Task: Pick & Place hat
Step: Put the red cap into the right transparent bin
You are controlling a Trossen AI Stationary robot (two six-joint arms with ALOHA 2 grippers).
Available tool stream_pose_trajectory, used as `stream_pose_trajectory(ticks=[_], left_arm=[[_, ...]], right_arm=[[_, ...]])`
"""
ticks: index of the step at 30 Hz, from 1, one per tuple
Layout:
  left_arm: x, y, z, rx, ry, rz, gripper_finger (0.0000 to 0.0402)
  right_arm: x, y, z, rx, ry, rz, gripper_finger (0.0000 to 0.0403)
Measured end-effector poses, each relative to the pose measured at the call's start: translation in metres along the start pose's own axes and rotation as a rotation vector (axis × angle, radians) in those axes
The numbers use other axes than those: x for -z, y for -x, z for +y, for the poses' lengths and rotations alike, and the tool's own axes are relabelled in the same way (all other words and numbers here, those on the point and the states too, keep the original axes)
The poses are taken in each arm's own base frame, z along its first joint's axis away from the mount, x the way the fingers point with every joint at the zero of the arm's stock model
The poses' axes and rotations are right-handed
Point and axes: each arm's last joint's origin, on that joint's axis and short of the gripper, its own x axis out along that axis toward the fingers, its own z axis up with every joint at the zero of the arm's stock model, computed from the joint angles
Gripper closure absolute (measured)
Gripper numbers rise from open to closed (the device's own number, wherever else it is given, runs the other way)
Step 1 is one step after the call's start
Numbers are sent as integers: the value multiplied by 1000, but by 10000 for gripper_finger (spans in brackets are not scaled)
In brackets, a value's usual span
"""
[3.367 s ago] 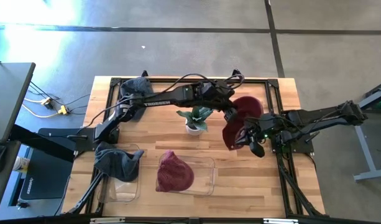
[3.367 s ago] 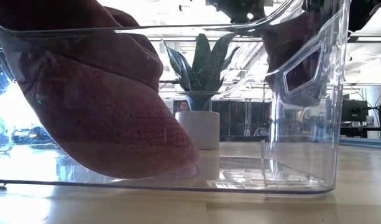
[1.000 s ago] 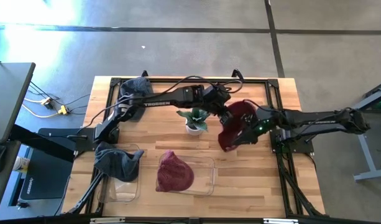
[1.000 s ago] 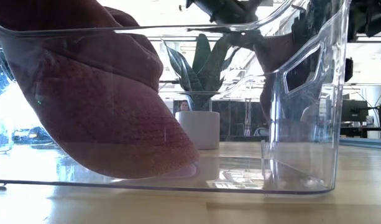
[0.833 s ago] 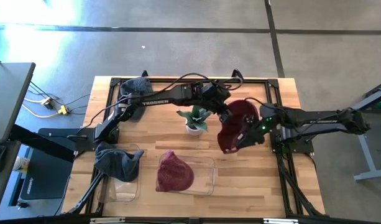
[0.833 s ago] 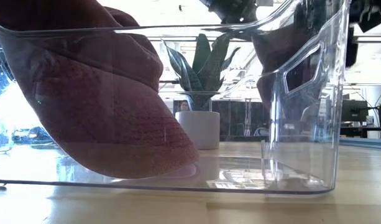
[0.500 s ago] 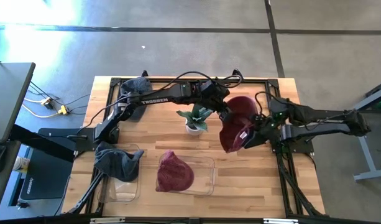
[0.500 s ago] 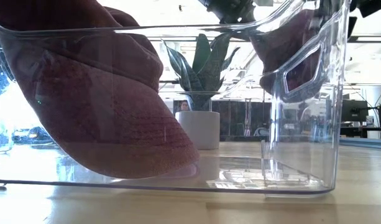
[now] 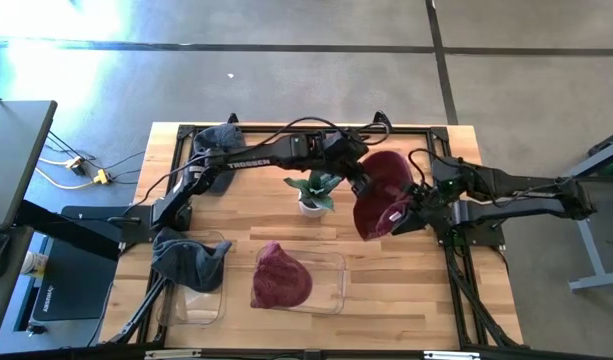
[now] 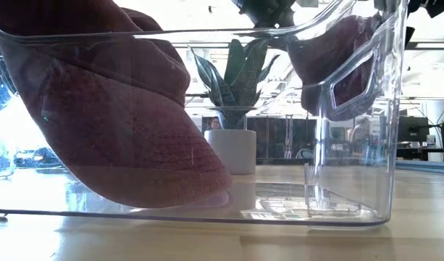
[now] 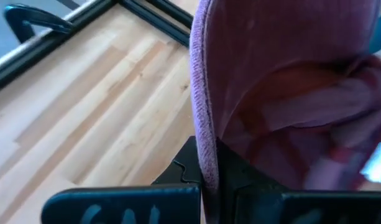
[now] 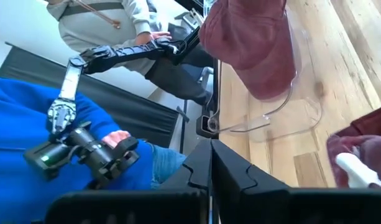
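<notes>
Over the bench (image 9: pixel 236 215), a maroon hat (image 9: pixel 384 200) hangs in the air beside the plant (image 9: pixel 313 192). The left gripper (image 9: pixel 364 187) pinches its edge, fingers clamped; the right gripper (image 9: pixel 406 220) sits at its lower side, fingers closed together.

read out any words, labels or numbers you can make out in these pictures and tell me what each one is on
"TROSSEN": white lettering along the left arm, seen from above; small but legible.
White tag inside the maroon hat held over the table: any print too small to read.
Nothing else carries readable text.
</notes>
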Motion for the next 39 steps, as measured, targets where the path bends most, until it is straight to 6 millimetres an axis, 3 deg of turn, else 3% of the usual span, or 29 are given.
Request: stream_pose_trajectory(ticks=[9,20,23,27,35,39], left_arm=[[17,-20,11,-147,-35,9,401],[13,-20,9,-146,-74,-34,401],[1,-10,4,-105,-154,-63,401],[-12,9,-12,-24,-297,-120,401],[-10,18,-28,29,-402,-123,401],[-8,19,-30,45,-405,-105,401]], right_arm=[[1,0,2,-56,-19,47,402],[13,2,-7,26,-61,145,402],[20,3,-14,118,-107,180,402],[29,7,-27,370,-156,166,402],[30,13,-40,725,-152,30,393],[30,14,-41,762,-131,19,351]])
